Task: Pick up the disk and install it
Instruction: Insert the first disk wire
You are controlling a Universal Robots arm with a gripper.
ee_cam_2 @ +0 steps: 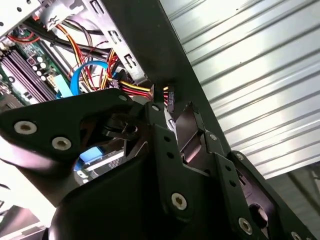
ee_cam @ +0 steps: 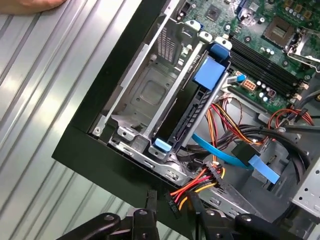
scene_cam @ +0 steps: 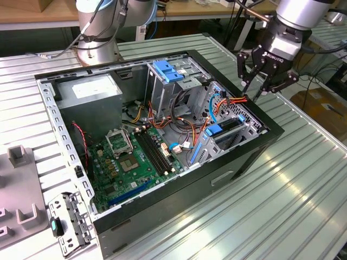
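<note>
We see gripper (scene_cam: 254,89) spread, empty, hovering over case (scene_cam: 179,201) edge; disk (ee_cam: 192,117) sits edge-on in drive cage (ee_cam: 145,95) beside cables (ee_cam: 200,182).

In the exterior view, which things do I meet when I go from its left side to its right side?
Grey fixture → power supply → blue latch → blue cable → gripper

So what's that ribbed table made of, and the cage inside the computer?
The table looks like bare metal, likely aluminium: silvery, ribbed, with glare streaks. The drive cage looks like stamped sheet steel: dull grey, pressed shapes, punched holes.
</note>
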